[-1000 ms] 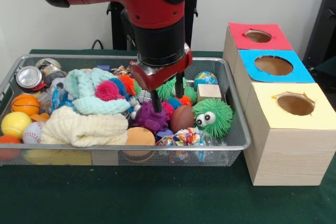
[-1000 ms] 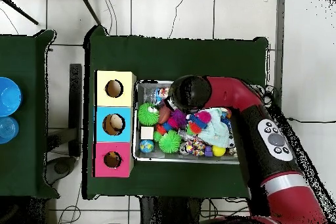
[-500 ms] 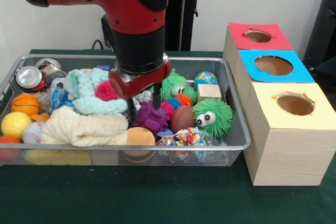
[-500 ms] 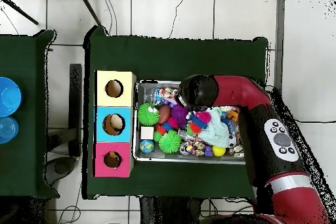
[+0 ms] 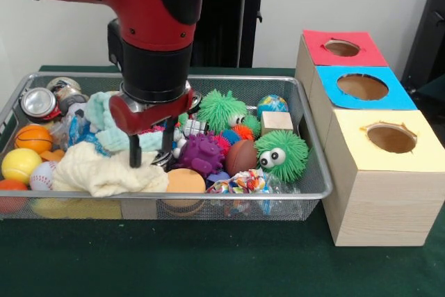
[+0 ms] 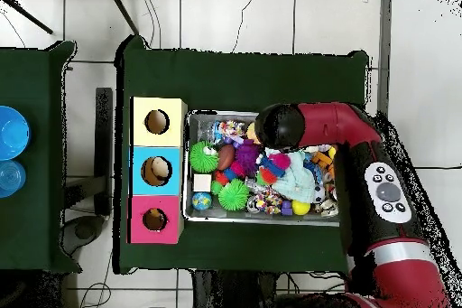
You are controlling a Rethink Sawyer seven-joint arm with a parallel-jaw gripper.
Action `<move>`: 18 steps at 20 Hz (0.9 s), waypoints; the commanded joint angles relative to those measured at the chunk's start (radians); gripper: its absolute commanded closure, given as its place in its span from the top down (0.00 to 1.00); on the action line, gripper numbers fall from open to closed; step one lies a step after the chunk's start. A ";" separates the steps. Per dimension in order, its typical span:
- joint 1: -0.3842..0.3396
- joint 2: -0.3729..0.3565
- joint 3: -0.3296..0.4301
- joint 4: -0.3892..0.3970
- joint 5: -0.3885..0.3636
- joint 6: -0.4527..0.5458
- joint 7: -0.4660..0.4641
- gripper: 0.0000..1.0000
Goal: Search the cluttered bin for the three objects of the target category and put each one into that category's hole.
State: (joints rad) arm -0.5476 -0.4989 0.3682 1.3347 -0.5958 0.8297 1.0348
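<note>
- The bin [image 5: 316,172], a wide wire-mesh basket on the green worktop [image 5: 208,262], lies under and all around the tool [image 5: 149,152]; it is crowded with balls, cloths and soft toys.
- The tool hangs inside the bin with its two dark prongs set apart, nothing between them, their tips just above or touching the cream knitted cloth [image 5: 104,170]; contact cannot be settled from the front view.
- Just beside the tool, toward the boxes, sit a purple spiky toy [image 5: 201,154], a brown ball [image 5: 241,156] and an orange ball [image 5: 185,181]; beyond these, a green fuzzy toy with eyes [image 5: 281,154].
- Behind the tool lies a mint knitted cloth [image 5: 104,113]; on its other side, well apart, a basketball [image 5: 33,138], a yellow ball [image 5: 19,165] and a crushed can [image 5: 38,102].
- The hole [image 5: 341,48] opens in the red face of the wooden box farthest from the tool, past the blue-faced box [image 5: 363,87] and the yellow-faced box [image 5: 391,138]; in the overhead view the hole [image 6: 154,219] is well apart from the arm.
- Step in hand, as judged: searching or reaching for a pick; nothing is gripped.
- Next move, as judged: settle on one target-category object, lower the open prongs astride it without snagging cloth, close, lift clear of the rim, and carry across to the red-faced hole.
</note>
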 commanded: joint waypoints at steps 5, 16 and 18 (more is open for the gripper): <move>0.116 0.084 -0.104 -0.078 -0.110 0.112 0.021 1.00; 0.209 0.104 -0.208 -0.006 -0.131 0.005 0.130 1.00; 0.230 0.109 -0.236 -0.015 -0.141 0.020 0.127 1.00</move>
State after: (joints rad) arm -0.3525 -0.4443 0.2114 1.2746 -0.6499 0.8295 1.0348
